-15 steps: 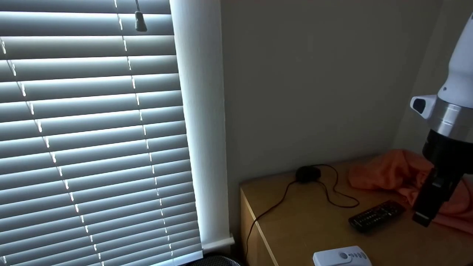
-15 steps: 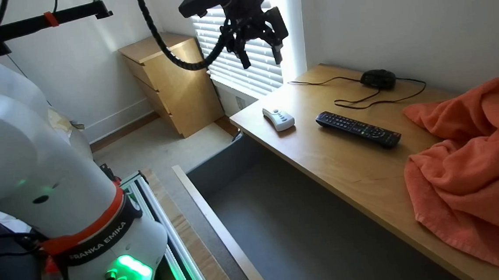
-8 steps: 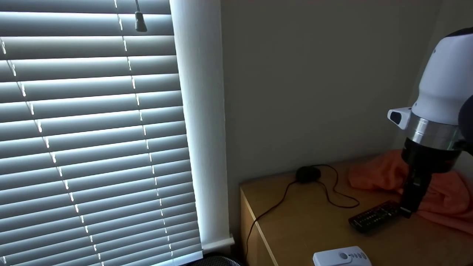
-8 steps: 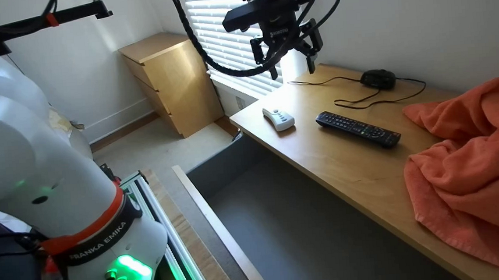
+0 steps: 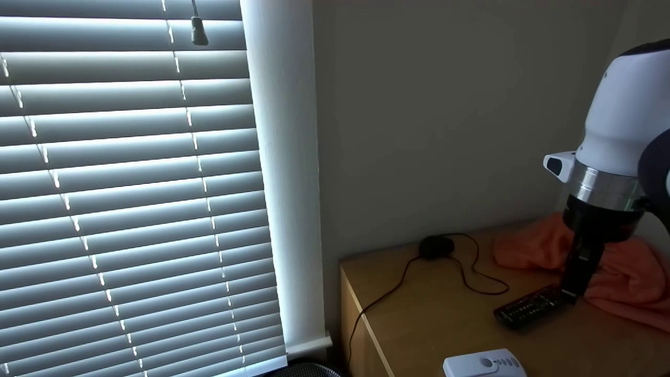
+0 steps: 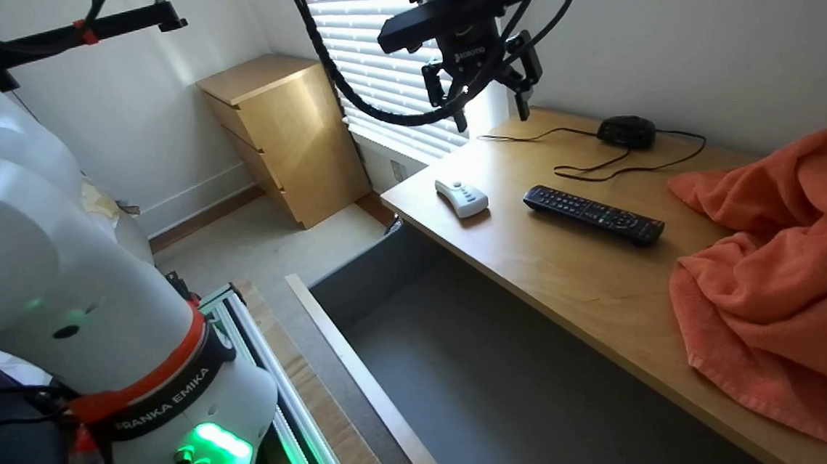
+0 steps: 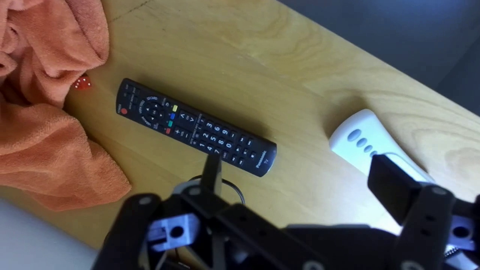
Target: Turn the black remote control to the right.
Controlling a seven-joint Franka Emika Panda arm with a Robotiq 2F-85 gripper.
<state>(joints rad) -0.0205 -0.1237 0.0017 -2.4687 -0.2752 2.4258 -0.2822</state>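
The black remote control lies flat on the wooden top in both exterior views. In the wrist view the remote lies slantwise, its red power button at the left end and its Panasonic end at the right. My gripper is open and empty, in the air above the dresser top. In the wrist view its fingers stand wide apart; the left fingertip overlaps the remote's lower edge in the picture, with no contact visible. In an exterior view the gripper's finger hides the remote's far end.
A white remote-like box lies near the front edge. A black puck with a thin cable is near the wall. An orange cloth is heaped beside the remote; a red die touches its edge. An open drawer lies below.
My gripper has come lower over the dresser, moving left in one of the exterior views and right in another, with only a small shift lately. It stays open. The remote has not moved.
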